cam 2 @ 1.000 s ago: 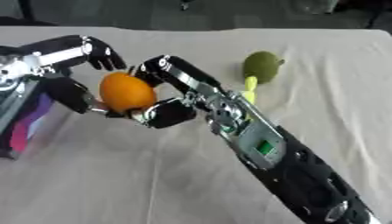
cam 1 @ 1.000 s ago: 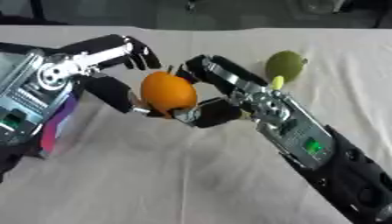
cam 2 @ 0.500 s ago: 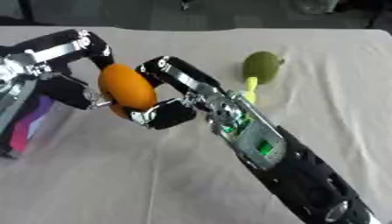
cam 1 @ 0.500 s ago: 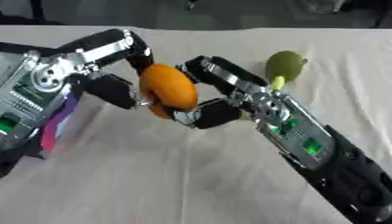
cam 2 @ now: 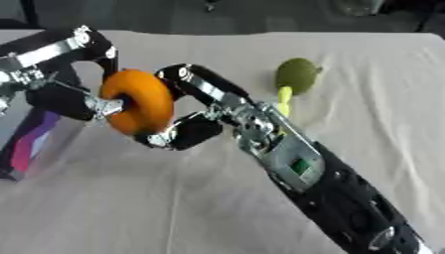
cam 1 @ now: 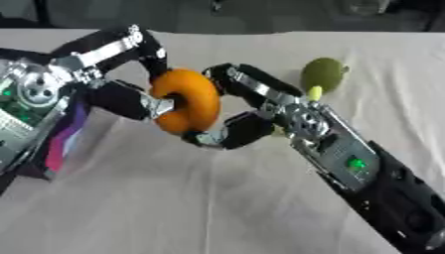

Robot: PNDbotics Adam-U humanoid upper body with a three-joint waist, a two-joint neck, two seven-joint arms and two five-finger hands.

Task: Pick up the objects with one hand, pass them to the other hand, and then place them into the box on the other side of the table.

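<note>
Purple-sided box [cam 2: 35, 136], seemingly clearer right-eye.

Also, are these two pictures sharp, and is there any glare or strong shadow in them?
Left eye view: soft overall, the orange object and both hands smeared at their edges; light even, no glare. Right eye view: equally soft; only a faint shadow beside the green fruit on the table.

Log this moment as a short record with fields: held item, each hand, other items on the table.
held item: round orange fruit, off the table, between both hands
left hand: fingers curled round the fruit
right hand: fingers curled round the fruit's other side
other items: green pear-shaped fruit on white cloth; purple-sided box at left
</note>
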